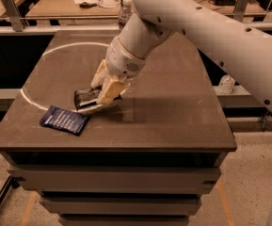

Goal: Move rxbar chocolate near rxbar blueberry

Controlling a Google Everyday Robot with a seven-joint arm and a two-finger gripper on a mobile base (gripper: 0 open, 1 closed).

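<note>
The gripper (100, 93) is low over the left front part of the table (182, 112), its cream fingers (110, 89) opening at one end of the rxbar chocolate (85, 98). Furthest left, the rxbar blueberry (64, 120) lies flat near the front left corner, untouched and apart from the gripper. Just to its right and a little behind, the black bar juts leftward from the fingers at a tilt. Its free length leads toward the blue wrapper. Whether its lower edge touches the surface cannot be determined. The two wrappers are near each other but not in contact. In my judgement the carry is close to done, with release under way. To the right, the white arm (206, 27) slopes up out of view.
</note>
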